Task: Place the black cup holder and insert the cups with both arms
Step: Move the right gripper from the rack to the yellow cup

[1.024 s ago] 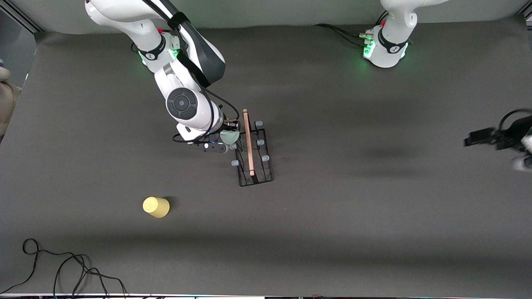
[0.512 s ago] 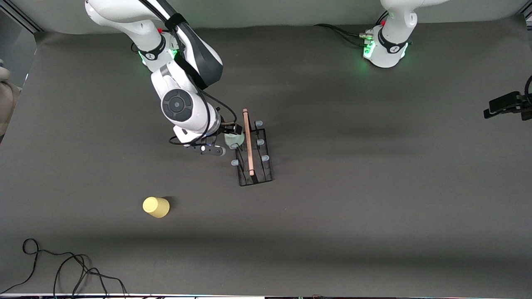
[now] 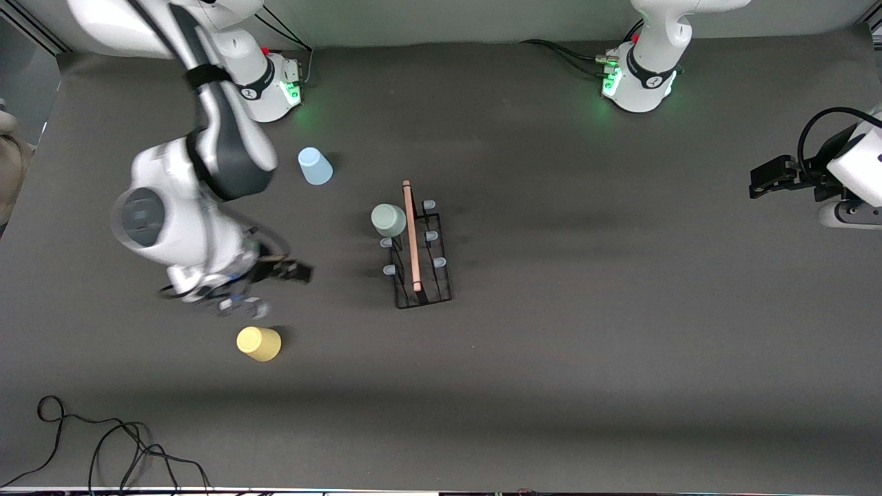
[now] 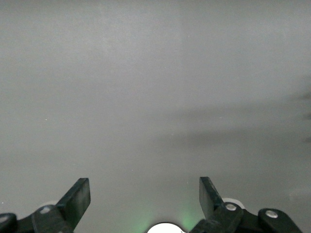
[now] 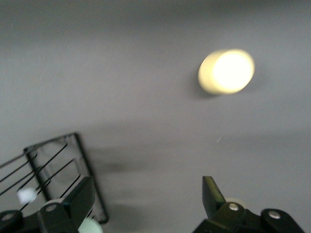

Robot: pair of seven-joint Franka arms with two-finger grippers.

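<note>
Rack (image 3: 420, 251) stands mid-table, upright on its wire base, wooden rod handle (image 3: 411, 235) running along the top. Green cup (image 3: 388, 220) sits upside down on a peg on the rack's side toward the right arm's end, at the end farther from the front camera, touching the handle's side. Other pegs (image 3: 428, 204) bare, pale blue tips showing.

Blue cup (image 3: 315, 166) stands upside down on the table, farther from the camera than the rack, toward the right arm's end, near the right arm's base (image 3: 272, 83). Yellow cup (image 3: 259, 343) upside down on the table, nearer the camera than the rack, toward the right arm's end, well apart from the rack.

Right gripper (image 3: 265, 275) is up over bare table between rack and yellow cup, blurred in the front view. Right wrist view shows the gripper (image 5: 146, 196) with jaws spread wide, nothing between them; yellow cup (image 5: 226, 71) and a rack corner (image 5: 58, 174) lie below it.

Left gripper (image 3: 770, 178) hangs over the table edge at the left arm's end, well apart from every cup; arm waits. Left wrist view: the gripper (image 4: 145, 194) has its jaws wide apart, holding nothing, only plain grey surface below.

Cable (image 3: 103, 441) lies loose at the table's near edge, at the right arm's end.
</note>
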